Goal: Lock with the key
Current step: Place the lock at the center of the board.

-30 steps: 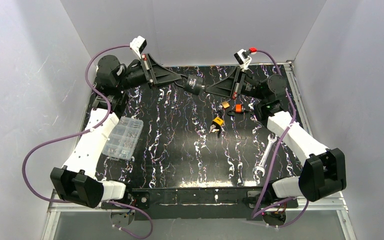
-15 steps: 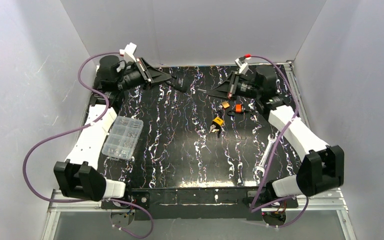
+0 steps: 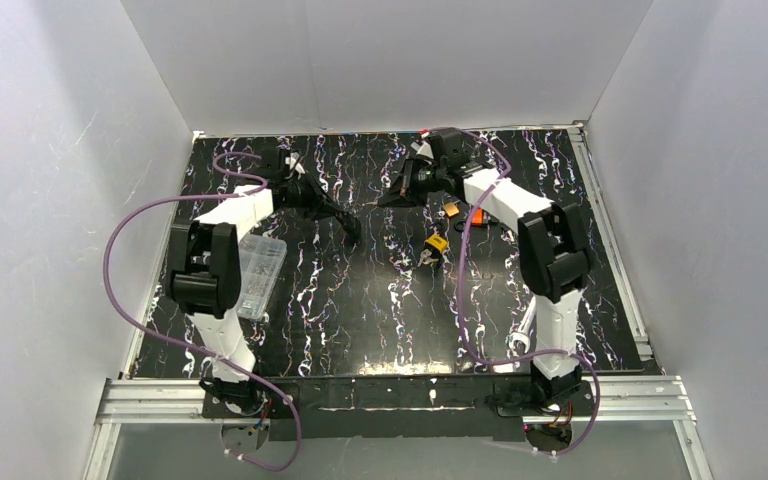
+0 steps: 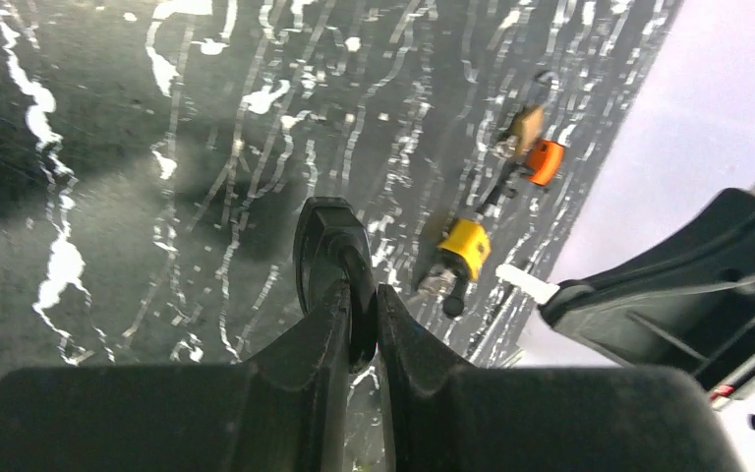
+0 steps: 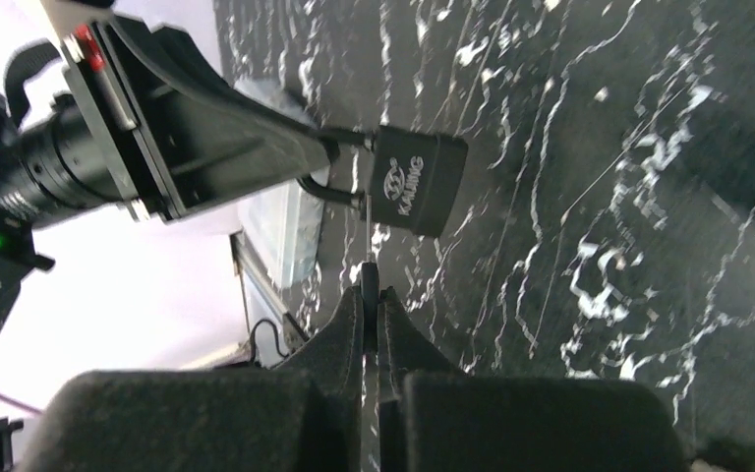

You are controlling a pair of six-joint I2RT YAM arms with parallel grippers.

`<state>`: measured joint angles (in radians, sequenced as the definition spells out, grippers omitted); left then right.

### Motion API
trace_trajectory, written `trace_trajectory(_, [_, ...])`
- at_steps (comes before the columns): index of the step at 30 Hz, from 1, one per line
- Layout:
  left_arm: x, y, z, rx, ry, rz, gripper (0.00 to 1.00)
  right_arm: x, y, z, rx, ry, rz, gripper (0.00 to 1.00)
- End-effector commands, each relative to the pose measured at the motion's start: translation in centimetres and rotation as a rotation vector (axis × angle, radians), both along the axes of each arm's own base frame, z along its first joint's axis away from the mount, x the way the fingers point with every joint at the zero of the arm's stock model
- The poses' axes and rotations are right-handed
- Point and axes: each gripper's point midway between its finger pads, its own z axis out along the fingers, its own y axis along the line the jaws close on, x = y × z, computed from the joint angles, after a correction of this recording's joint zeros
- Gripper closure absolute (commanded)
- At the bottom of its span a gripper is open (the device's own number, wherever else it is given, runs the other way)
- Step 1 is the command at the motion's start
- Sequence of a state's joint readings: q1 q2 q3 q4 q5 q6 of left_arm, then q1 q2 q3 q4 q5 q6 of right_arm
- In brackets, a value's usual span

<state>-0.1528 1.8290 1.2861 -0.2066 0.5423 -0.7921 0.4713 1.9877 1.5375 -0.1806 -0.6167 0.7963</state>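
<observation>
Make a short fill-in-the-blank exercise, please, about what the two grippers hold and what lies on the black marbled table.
1. The left gripper is shut on the ____ padlock with a metal shackle.
2. The right gripper pinches a thin metal ____.
3. The small padlock lying near the middle of the black marbled table has a ____ body.
4. The clear plastic compartment box lies on the table's ____ side.
Missing words: black; key; yellow; left.

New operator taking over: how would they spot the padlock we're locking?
On the far half of the black marbled table, left of centre, find the left claw. It is shut on the shackle of the black padlock; the yellow padlock and orange padlock lie loose on the table.
</observation>
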Motion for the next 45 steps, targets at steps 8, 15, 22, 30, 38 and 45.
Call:
trace_trajectory(8, [1.1, 1.2, -2.0, 0.128, 0.04, -0.019, 1.0, 5.2, 3.3, -2.8, -0.062, 0.036, -0.014, 0.99])
trace_trajectory(15, [0.5, 5.4, -4.2, 0.35, 0.132, 0.024, 0.63, 6.1, 4.8, -6.4, -0.097, 0.105, -0.03, 0.99])
trace_trajectory(22, [0.5, 6.2, -4.3, 0.369, 0.146, 0.066, 0.29, 6.0, 6.2, -8.0, -0.099, 0.148, -0.017, 0.94])
trace_trajectory(30, [0.6, 6.8, -2.3, 0.386, 0.1, 0.113, 0.06, 6.5, 4.9, -4.8, -0.21, 0.03, -0.029, 0.32])
trace_trajectory(38, [0.2, 4.8, -0.7, 0.275, 0.076, 0.098, 0.06, 9.7, -3.8, -0.6, -0.402, -0.154, -0.163, 0.26])
trace_trajectory(45, [-0.2, 1.9, 1.1, 0.194, 0.048, 0.04, 0.05, 11.1, -14.4, -3.4, -0.725, -0.247, -0.194, 0.28])
